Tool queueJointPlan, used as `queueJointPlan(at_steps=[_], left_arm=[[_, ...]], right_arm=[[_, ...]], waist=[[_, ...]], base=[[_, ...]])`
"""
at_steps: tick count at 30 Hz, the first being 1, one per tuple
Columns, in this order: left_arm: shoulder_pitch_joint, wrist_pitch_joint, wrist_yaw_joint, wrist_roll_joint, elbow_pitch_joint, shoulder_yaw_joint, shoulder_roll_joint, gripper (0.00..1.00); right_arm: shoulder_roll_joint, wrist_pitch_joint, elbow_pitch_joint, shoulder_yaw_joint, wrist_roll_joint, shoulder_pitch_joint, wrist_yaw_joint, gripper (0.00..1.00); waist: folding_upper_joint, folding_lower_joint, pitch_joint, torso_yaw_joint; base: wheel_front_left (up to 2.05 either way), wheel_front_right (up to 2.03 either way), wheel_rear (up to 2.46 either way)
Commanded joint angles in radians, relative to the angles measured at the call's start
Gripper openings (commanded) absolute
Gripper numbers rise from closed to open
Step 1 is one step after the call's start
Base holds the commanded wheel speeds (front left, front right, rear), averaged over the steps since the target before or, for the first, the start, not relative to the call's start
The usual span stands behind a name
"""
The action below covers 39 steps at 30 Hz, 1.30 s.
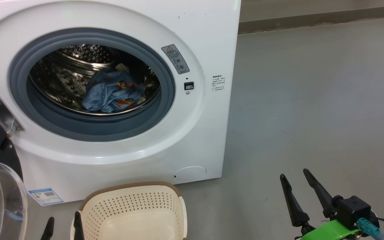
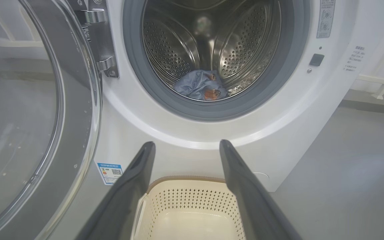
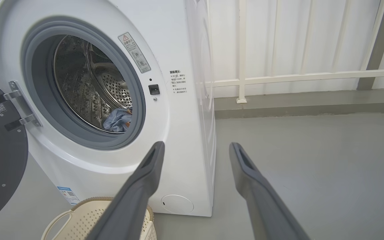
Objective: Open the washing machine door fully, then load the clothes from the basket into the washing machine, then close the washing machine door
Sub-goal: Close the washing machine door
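Clothes (image 1: 112,91) lie low in the drum of the washing machine (image 1: 208,140), toward its front lip. The basket (image 1: 132,206) stands bare on the floor against the machine's foot, below the opening. The washing machine door (image 2: 28,116) hangs wide on its left-side hinge. Left gripper (image 2: 187,143) hovers over the basket, fingers spread, nothing between them. Right gripper (image 1: 294,173) is likewise spread and empty, over open floor off the machine's right corner. Judged step: closing the door. Risks — a fold of the garment may sit on the grey gasket (hard to tell from these angles; it looks just inside) and get pinched, keeping the door from shutting; fingers could slide off the glossy curved door face; a weak push would leave it ajar; the sweeping left arm may knock the basket.
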Motion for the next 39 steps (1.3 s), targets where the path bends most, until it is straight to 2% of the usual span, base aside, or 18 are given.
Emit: queueJointPlan(at_steps=[1, 39], left_arm=[[-0.023, -0.006, 0.005, -0.002, -0.029, 0.033, 0.005, 1.00], [-0.028, -0.006, 0.006, 0.007, -0.030, 0.034, 0.005, 1.00]], right_arm=[[-0.003, -0.005, -0.022, 0.026, -0.004, -0.042, 0.002, 1.00], [0.010, -0.005, 0.033, 0.006, -0.003, -0.027, 0.002, 1.00]], waist=[[0.0000, -0.0001, 0.000, 0.000], [0.0000, -0.0001, 0.000, 0.005]], base=[[0.00, 0.00, 0.00], [0.00, 0.00, 0.00]])
